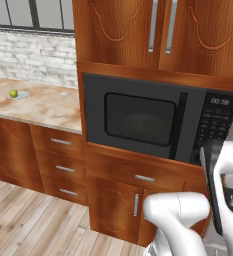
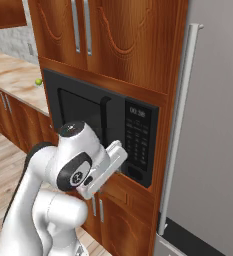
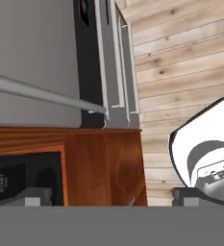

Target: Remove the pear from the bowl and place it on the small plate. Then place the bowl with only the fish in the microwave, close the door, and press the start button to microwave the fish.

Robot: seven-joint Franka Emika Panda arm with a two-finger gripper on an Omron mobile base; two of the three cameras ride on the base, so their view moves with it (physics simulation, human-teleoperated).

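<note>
The door (image 1: 138,117) of the microwave (image 1: 160,120) sits flush and shut at the centre of the left base view, so the step in hand looks like the start press. The gripper (image 3: 111,199) hangs at the bottom of the hand view with its 2 tips spread wide and nothing between them. The START button (image 3: 3,181) lies at the lower left of that frame, just beside the left tip and off the line between the tips.

The risk from here is a missed press: with the fingers released this wide, a straight push could land on the wooden trim right of the control panel (image 2: 138,145), or on a neighbouring key. Closing the fingers or shifting 1 tip onto the button would likely guard against that.

The pear (image 1: 13,93) shows as a small yellow-green ball on the small plate (image 1: 21,96), upper left on the counter (image 1: 43,107). The microwave is black, its window dark; the bowl looks to be inside, a faint round shape.
</note>
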